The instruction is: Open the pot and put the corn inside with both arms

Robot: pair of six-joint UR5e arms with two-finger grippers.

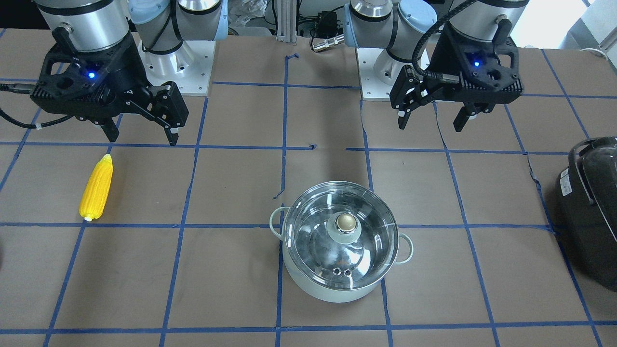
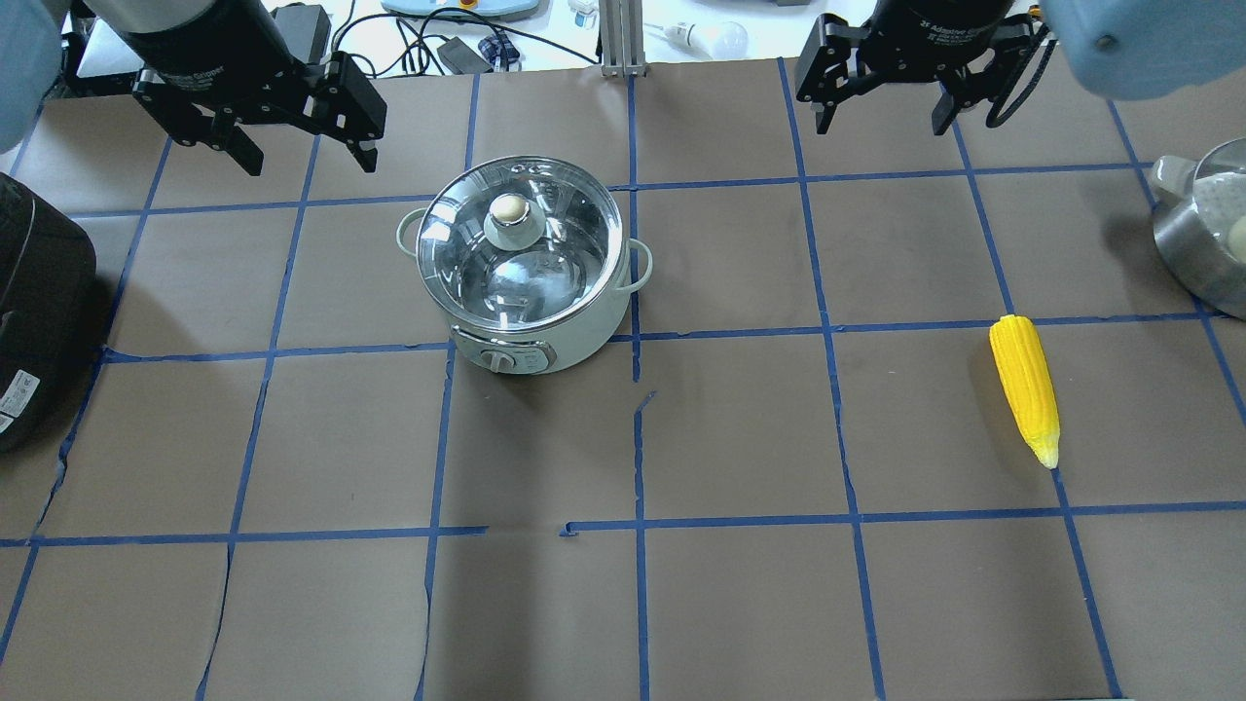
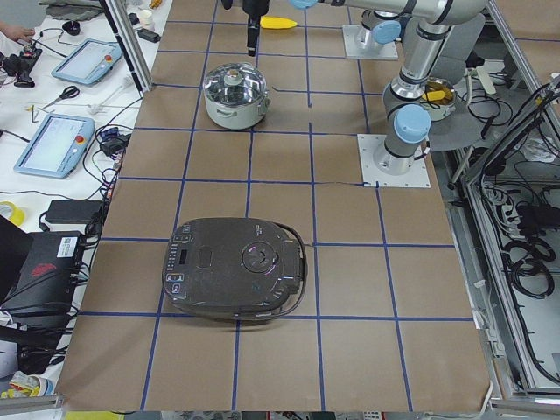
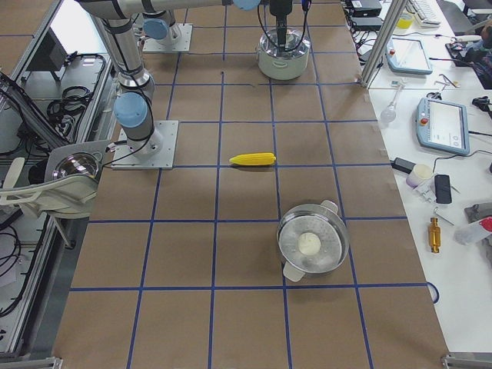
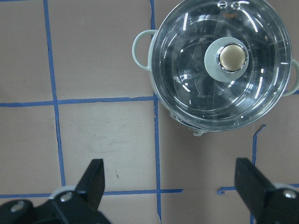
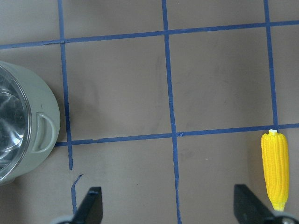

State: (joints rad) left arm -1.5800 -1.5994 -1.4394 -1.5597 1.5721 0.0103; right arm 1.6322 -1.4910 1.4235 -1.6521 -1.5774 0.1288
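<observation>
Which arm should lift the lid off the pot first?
Left. The left gripper, open, hangs close to the pot and its lid knob; the right gripper is farther off, nearer the corn.

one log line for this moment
pot: lid on | corn: on table, untouched | left gripper: open, empty | right gripper: open, empty

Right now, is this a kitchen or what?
Probably a robot lab, not a kitchen: left gripper and right gripper hang over a tape-gridded table, with control tablets and cables beside it.
</observation>
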